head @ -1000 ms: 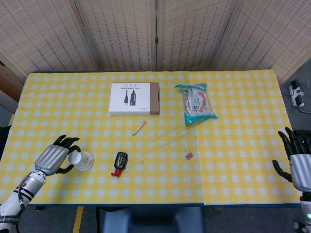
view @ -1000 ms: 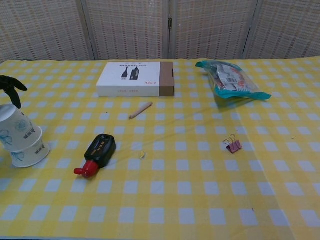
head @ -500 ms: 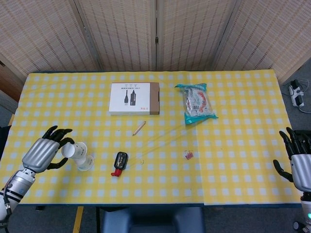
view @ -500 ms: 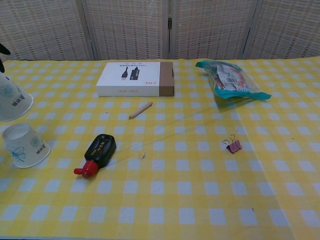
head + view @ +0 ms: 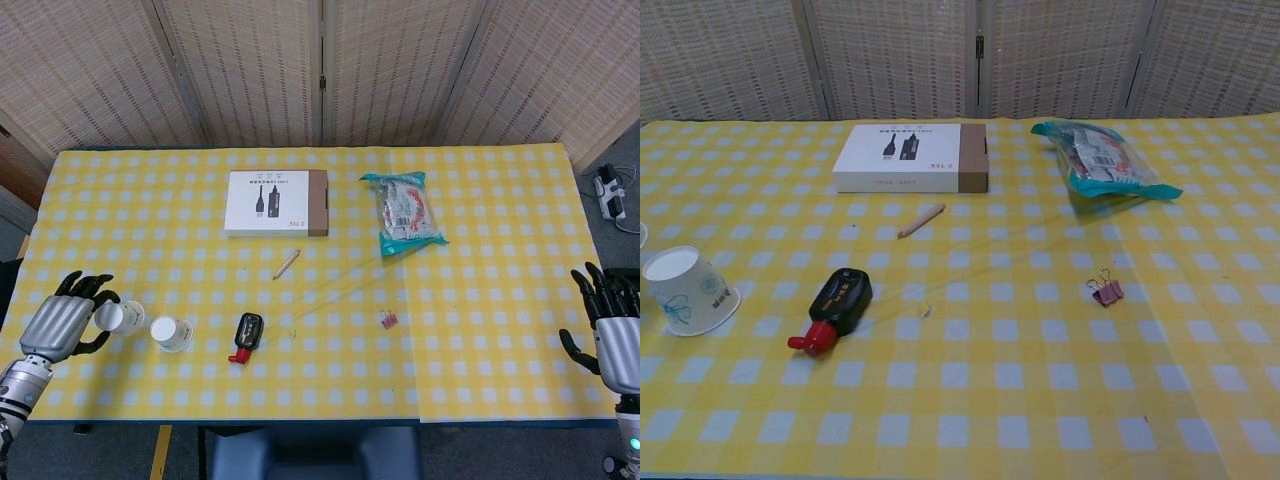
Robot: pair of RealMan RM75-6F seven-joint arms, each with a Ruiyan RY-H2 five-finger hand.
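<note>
Near the desk's [image 5: 480, 400] left front edge, the left hand [image 5: 62, 325] grips a paper cup [image 5: 121, 317], lifted and held upside down. Just beside it to the right, a second paper cup [image 5: 688, 291] stands upside down on the yellow checked cloth, apart from the first. A black bottle with a red cap [image 5: 245, 337] lies near that cup. Off the right edge, the right hand [image 5: 612, 325] hovers with fingers spread, holding nothing. Between them lie a pink binder clip [image 5: 388, 319], a pencil stub [image 5: 286, 264], a white box [image 5: 276, 202] and a snack bag [image 5: 408, 211] further back.
</note>
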